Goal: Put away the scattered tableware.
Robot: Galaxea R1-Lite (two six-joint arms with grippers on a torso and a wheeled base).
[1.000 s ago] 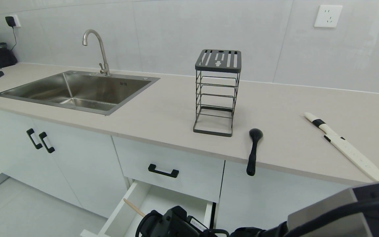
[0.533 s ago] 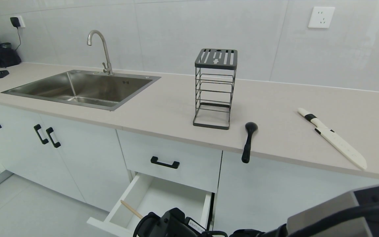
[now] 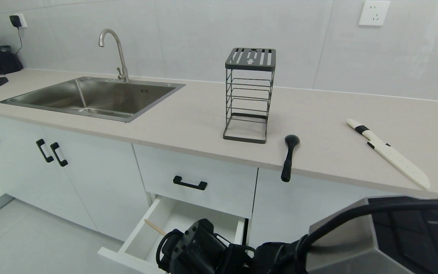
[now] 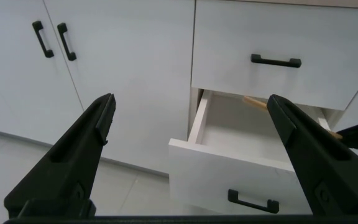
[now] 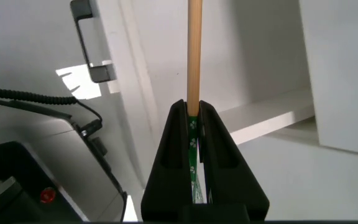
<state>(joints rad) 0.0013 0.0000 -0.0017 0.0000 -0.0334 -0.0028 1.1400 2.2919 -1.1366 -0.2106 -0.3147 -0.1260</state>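
- Wall [image 3: 203, 34]: big pale grey tiles, glossy, soft even light.
- White socket [image 3: 373, 12] high on wall twd bench's far right; 2nd socket [image 3: 15, 19] far left w/ black plug in it.
- Bench [image 3: 188, 121]: beige top, runs full width.
- Steel sink [image 3: 127, 101] set in left part, curved tap [image 3: 117, 49] at back edge.
- White cupboard doors [image 3: 97, 190] below, black bar handles [image 3: 46, 151].
- Floor [image 3: 25, 243]: light grey tiles.

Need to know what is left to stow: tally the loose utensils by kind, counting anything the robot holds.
Black spoon: 1
White knife: 1
Wooden chopstick: 1, gripped in the right hand
Total: 3
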